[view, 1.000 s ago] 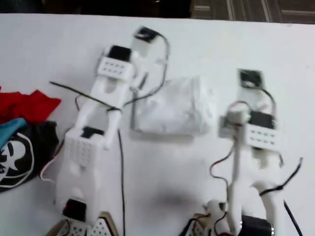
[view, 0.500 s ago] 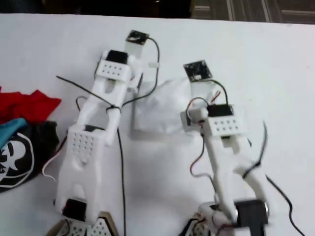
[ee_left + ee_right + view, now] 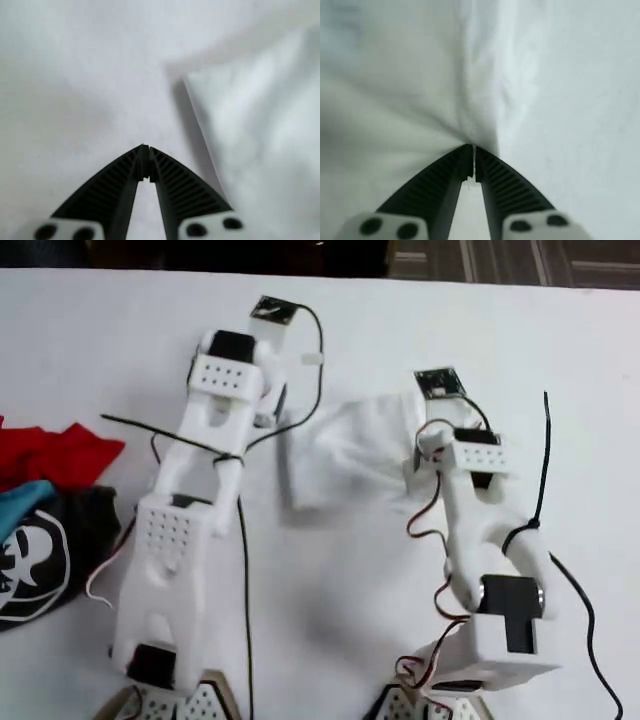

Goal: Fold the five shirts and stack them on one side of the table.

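A folded white shirt (image 3: pixel 340 450) lies at mid-table between the two arms. My right gripper (image 3: pixel 471 148) is shut on a pinch of the white shirt (image 3: pixel 410 85) at its right edge, and creases run into the fingertips. In the high view the right arm (image 3: pixel 462 455) hangs over that edge. My left gripper (image 3: pixel 144 148) is shut and holds nothing. It hovers over bare table just off the shirt's left corner (image 3: pixel 250 130). The left arm (image 3: pixel 230 380) stands beside the shirt's left edge.
A pile of shirts lies at the table's left edge: a red one (image 3: pixel 65 455), a teal one (image 3: pixel 20 502) and a black one with a white print (image 3: pixel 45 550). Cables trail from both arms. The far edge of the table (image 3: pixel 500 300) meets dark floor.
The right arm swung left over the white shirt, closed on it, then drew back right and slightly farther away, stretching the shirt and shifting it rightward. The left arm barely moved.
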